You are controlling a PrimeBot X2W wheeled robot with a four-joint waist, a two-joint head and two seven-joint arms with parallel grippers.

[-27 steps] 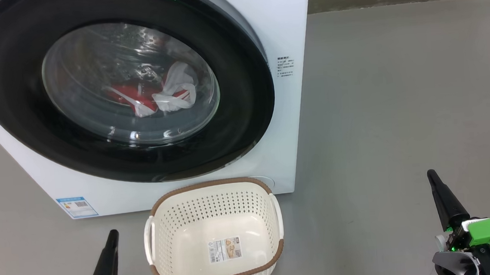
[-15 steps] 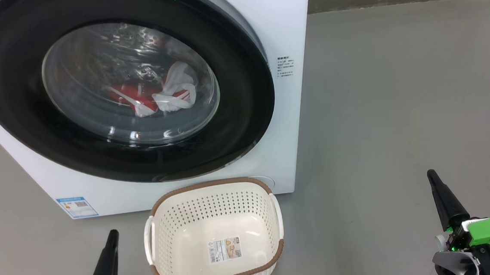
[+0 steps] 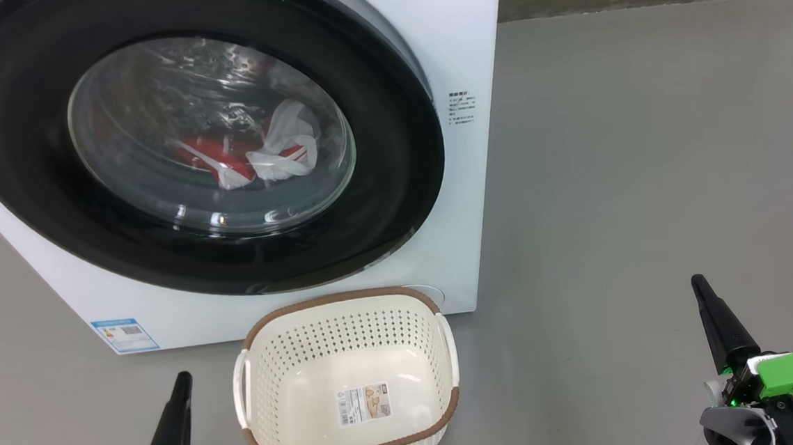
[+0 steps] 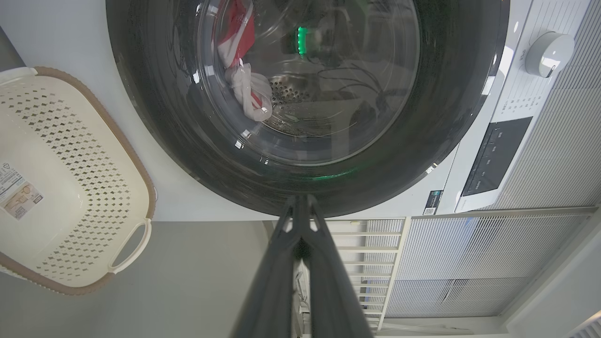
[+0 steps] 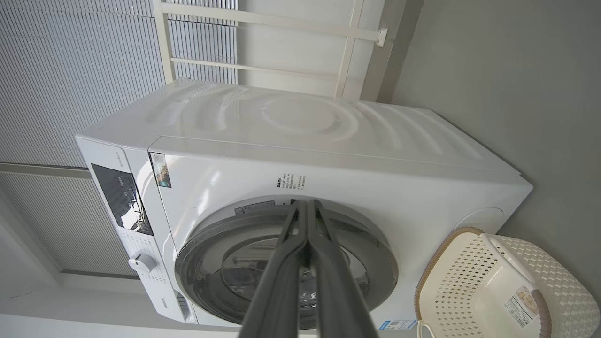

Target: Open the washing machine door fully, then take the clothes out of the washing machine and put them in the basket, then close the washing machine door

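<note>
Head camera close, downward — wrist cameras seemingly rolled sideways — door [image 3: 393,181], basket [image 3: 348,334] in all.

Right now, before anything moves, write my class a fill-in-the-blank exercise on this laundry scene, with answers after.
The washing machine door is fully ____.
The clothes lie ____ the washing machine.
The basket holds ____ clothes.
The left gripper and the right gripper are both ____, not open.
Missing words: shut; inside; no; shut.
</note>
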